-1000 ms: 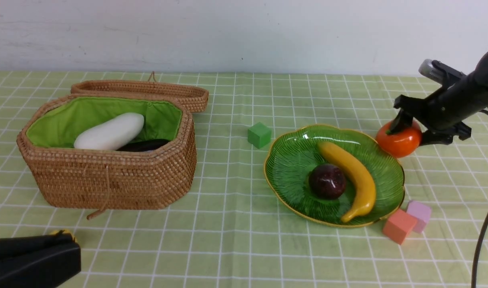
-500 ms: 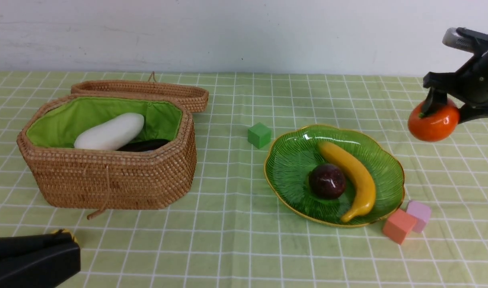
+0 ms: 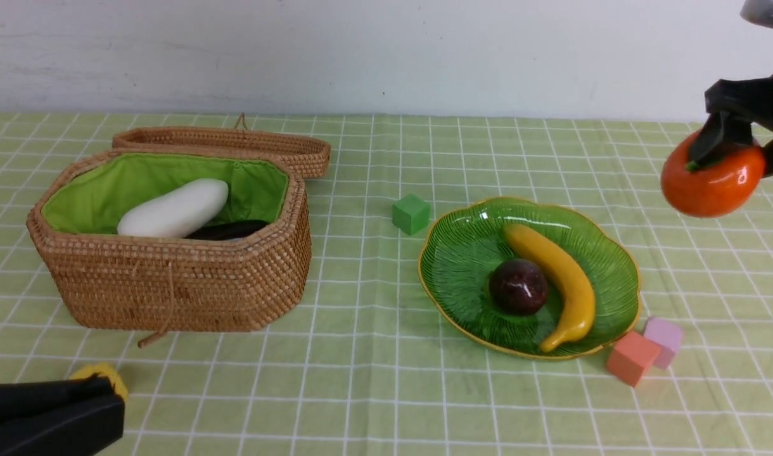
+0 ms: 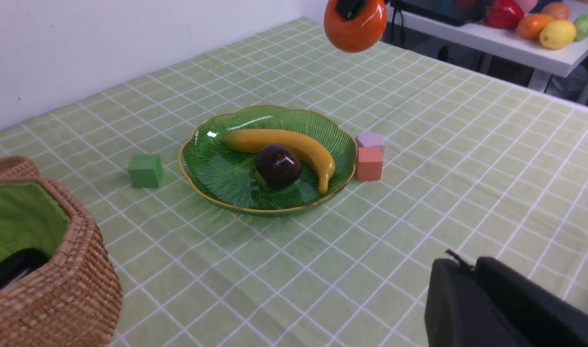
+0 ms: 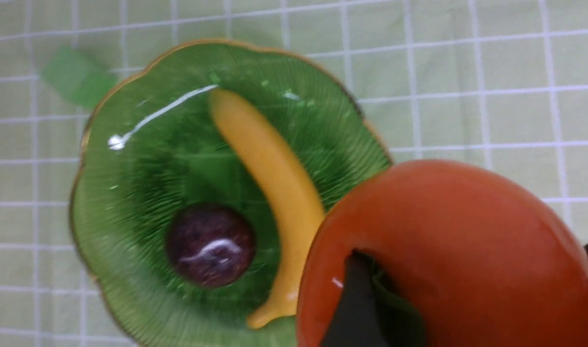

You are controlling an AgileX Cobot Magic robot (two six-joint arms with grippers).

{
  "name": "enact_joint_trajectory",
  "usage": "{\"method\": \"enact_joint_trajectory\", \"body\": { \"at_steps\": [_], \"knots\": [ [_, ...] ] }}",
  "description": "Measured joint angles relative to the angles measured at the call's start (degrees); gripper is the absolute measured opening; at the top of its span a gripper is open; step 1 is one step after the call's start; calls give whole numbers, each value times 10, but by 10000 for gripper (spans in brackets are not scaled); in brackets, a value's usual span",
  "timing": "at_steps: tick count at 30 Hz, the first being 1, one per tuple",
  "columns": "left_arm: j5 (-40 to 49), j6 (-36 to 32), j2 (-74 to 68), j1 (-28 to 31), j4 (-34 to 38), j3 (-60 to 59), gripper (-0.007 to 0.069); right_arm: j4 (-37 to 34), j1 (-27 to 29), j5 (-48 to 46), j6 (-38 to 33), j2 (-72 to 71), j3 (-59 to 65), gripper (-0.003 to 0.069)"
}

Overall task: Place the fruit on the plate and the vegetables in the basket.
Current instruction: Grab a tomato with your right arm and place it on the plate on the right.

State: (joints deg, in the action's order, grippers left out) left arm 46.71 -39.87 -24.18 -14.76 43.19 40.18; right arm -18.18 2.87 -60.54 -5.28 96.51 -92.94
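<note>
My right gripper [image 3: 735,155] is shut on the orange persimmon [image 3: 713,180] and holds it in the air, to the right of and above the green glass plate [image 3: 469,253]. The yellow banana [image 3: 554,269] and the dark-purple mangosteen [image 3: 518,286] lie on the plate. The wicker basket [image 3: 171,285] at left holds the white radish [image 3: 174,208] and the dark eggplant [image 3: 228,229]. The carrot is not in view. In the right wrist view the persimmon [image 5: 467,241] hangs over the plate's rim [image 5: 130,193]. My left gripper [image 4: 467,267] is shut and empty, high above the table at the front left.
A green cube [image 3: 410,213] sits left of the plate. An orange-pink cube [image 3: 632,358] and a lilac cube [image 3: 664,339] sit at its front right. The basket lid [image 3: 234,142] lies open behind the basket. A small yellow object [image 3: 101,373] shows by my left gripper.
My right gripper has lifted the persimmon off the table, up and to the right. My left gripper has shifted slightly, showing more of the yellow object.
</note>
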Motion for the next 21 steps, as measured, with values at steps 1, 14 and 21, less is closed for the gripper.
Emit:
{"method": "enact_joint_trajectory", "body": {
  "at_steps": [1,14,21],
  "knots": [
    [5,-6,0,0,-8,0,40,-12,-13,7,-7,-6,12,523],
    [37,-19,0,0,-17,0,48,-86,-184,158,-45,87,27,523],
    [43,-20,0,0,-17,0,50,-91,-196,251,-45,156,27,523]
  ]
}}
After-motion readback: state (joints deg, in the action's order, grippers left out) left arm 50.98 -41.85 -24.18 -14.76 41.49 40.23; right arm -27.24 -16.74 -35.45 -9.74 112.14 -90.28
